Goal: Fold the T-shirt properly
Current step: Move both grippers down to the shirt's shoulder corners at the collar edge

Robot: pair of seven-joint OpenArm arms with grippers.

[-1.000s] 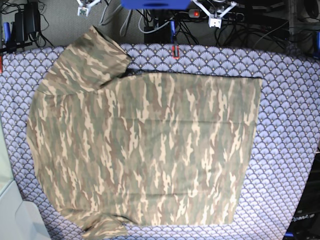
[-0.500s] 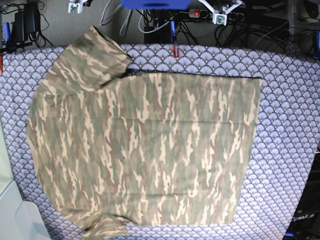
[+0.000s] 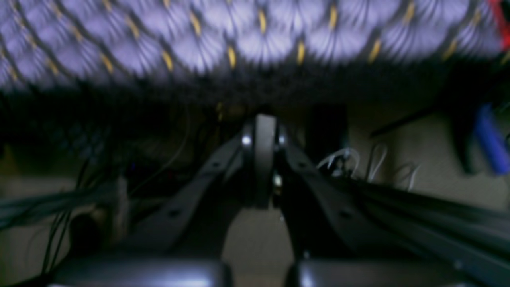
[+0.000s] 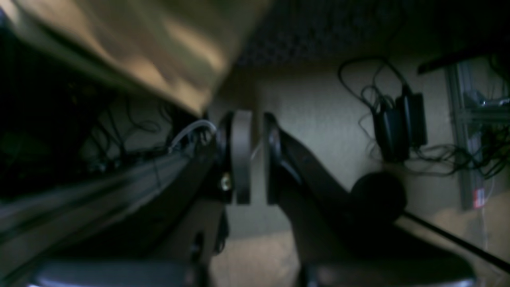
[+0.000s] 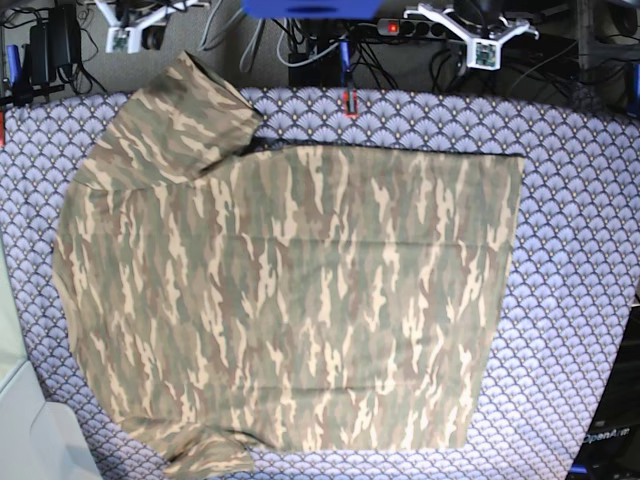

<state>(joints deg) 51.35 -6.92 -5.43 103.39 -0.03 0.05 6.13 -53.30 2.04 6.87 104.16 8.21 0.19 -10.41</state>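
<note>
The camouflage T-shirt (image 5: 290, 290) lies spread flat on the purple fan-scale table cloth (image 5: 570, 250), hem to the right, one sleeve at the far left (image 5: 175, 120) and one at the near left. My left gripper (image 5: 483, 52) hovers beyond the table's far edge at the upper right, apart from the shirt. In the left wrist view it (image 3: 265, 159) is shut and empty. My right gripper (image 5: 120, 40) hovers beyond the far edge at the upper left. In the right wrist view it (image 4: 257, 159) has its jaws nearly together and empty, below a blurred shirt sleeve (image 4: 151, 52).
Cables and a power strip (image 5: 400, 28) lie on the floor behind the table. A red clamp (image 5: 350, 103) sits on the far edge. A white box (image 5: 35, 435) stands at the near left, a black base (image 5: 610, 440) at the near right.
Both grippers have moved outward along the far edge: the right one leftward, the left one rightward and slightly toward the table. The shirt has not moved.
</note>
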